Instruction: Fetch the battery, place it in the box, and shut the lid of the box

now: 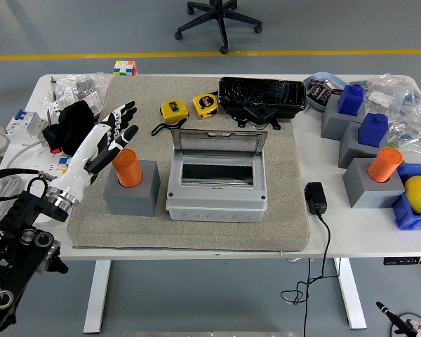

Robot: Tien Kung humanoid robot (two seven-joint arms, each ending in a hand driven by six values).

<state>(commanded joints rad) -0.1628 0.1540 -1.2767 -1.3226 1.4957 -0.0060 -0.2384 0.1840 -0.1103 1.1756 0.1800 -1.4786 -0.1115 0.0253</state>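
Orange cylindrical battery [129,167] stands upright in the top of a grey square block [132,189], at about nine o'clock on the beige felt mat [288,175]. Just beside it, at its ten o'clock, the left hand [111,137], black and white with five fingers [126,110], hovers with the fingers spread wide and holding nothing; its thumb side is close to the battery, though whether it touches cannot be told. The black left arm [17,239] enters from the lower left corner.

At the battery's three o'clock, in the middle of the mat, sits the grey plastic box [216,189], its clear-windowed lid [217,142] raised and leaning back, the dark slot inside exposed. Beyond the box, at twelve o'clock on the mat, lie two yellow tape measures [189,107] and a black plastic tray [262,97].

On the white tabletop [316,232], at three o'clock from the box, a black power adapter [316,197] rests with its cable hanging over the near edge. Farther right, a second orange cylinder [384,165] stands in a grey holder block [372,187], with two blue blocks [361,116] on grey bases behind it, and a yellow lemon-like object [419,193] in a blue bin [407,217]. At the far left lie a black cloth [74,123] and white cabling [3,168].
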